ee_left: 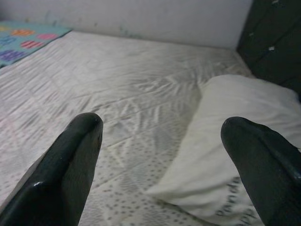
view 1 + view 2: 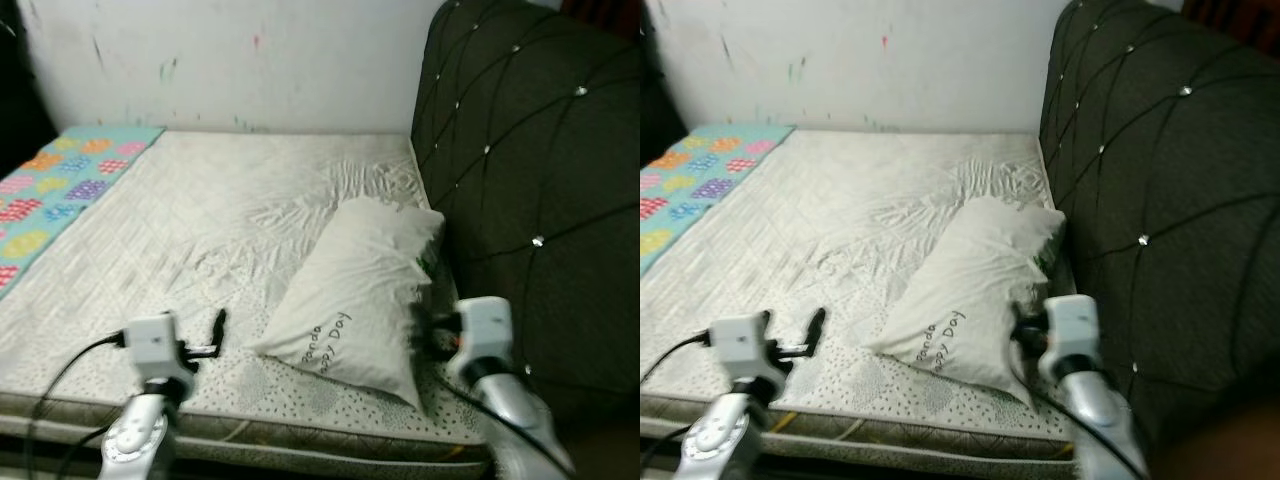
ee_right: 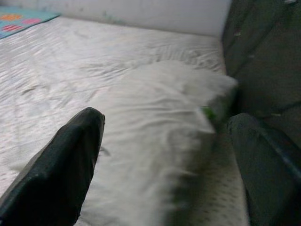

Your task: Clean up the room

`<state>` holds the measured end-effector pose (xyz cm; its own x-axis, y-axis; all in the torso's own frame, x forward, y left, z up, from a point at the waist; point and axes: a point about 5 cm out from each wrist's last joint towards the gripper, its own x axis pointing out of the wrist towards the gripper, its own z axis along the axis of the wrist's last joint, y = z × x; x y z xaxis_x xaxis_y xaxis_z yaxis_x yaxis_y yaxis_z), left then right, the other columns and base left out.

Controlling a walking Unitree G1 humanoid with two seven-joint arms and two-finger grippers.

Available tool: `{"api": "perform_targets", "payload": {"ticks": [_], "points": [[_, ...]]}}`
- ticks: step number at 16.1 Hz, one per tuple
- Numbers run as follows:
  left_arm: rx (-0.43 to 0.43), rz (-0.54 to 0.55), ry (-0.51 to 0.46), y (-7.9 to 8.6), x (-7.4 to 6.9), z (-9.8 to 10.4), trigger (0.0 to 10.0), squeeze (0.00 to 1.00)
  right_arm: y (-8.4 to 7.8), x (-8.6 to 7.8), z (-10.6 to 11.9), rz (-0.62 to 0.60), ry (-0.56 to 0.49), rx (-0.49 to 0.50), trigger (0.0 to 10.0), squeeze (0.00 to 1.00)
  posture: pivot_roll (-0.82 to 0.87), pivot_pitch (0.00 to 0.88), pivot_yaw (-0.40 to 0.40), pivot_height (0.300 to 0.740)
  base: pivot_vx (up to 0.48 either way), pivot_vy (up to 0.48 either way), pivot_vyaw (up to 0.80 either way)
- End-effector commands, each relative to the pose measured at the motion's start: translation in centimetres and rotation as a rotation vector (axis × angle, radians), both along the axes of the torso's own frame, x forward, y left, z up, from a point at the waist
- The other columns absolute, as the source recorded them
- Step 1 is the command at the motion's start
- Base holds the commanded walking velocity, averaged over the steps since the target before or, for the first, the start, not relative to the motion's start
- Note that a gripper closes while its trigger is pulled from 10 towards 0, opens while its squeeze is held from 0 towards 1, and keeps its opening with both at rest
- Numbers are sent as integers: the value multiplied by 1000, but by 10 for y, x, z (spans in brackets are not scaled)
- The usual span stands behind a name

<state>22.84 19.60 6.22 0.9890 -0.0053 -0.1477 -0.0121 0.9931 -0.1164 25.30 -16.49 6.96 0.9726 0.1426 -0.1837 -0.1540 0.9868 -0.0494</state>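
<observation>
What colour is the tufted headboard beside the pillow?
The tufted headboard is dark grey-black with shiny studs, clearest in the left eye view.

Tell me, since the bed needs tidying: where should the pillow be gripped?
Probably the pillow's near right edge, coming from the near side of the bed. That edge lies between the open fingers of the right gripper, and the soft cover should bunch easily.

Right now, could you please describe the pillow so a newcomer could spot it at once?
Start at the dark tufted headboard on the right. On the pale mattress beside it lies the pillow, off-white, lying at a slant, with dark handwriting-style lettering near its lower end.
</observation>
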Motion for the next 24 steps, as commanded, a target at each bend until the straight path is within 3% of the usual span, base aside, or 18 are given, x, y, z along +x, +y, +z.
{"api": "perform_targets", "payload": {"ticks": [1,24], "points": [[8,-7,-4,0,2,1,10000,0,-2,3,4,-5,-14,-3,10000,0,-104,0,37,740,0,0,0],[0,-26,9,-2,2,-1,10000,0,1,0,0,25,10,7,10000,0,-100,0,34,740,0,0,0]]}}
